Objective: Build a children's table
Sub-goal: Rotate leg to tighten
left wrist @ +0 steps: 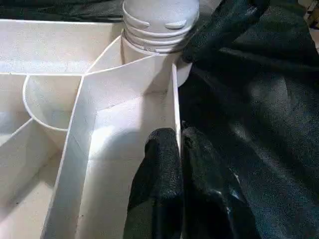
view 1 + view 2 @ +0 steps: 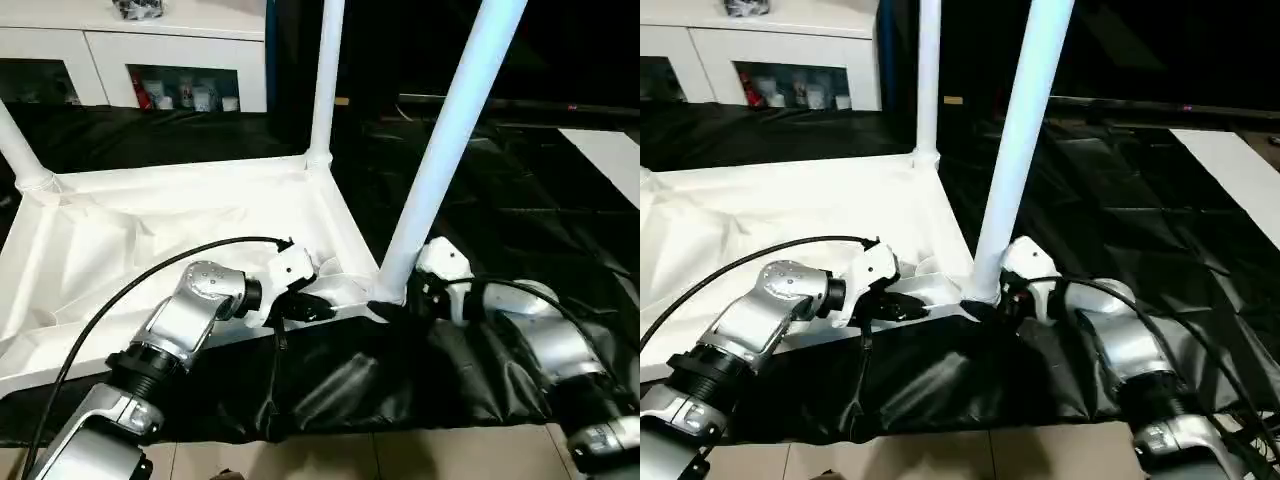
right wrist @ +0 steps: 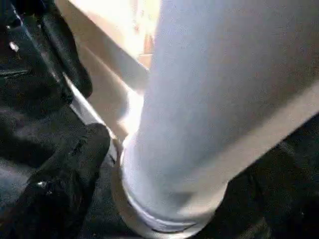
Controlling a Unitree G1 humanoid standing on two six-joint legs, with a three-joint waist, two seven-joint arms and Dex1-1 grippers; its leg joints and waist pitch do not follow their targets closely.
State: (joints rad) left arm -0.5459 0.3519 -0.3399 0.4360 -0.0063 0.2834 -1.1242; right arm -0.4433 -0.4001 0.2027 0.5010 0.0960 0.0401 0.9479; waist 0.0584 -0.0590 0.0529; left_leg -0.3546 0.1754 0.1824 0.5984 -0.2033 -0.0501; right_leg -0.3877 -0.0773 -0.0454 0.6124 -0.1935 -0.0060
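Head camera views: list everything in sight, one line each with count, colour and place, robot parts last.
Table top: one, white, upside down on the black sheet.
Legs: three, white, standing in corner sockets: near right, far right, far left.
Sheet: one, black, spread over the floor.
Cabinet: one, white, glass doors, behind.
Left gripper: one, black, pinching the top's near rim.
Right gripper: one, black, at the near right leg's base.

A staged test room imitating a home, black sheeting (image 2: 200, 135) lying spread across the floor under the work, a white glass-door cabinet (image 2: 150, 70) standing at the back and holding small bottles, pale floor tiles (image 2: 400, 455) showing at the near edge
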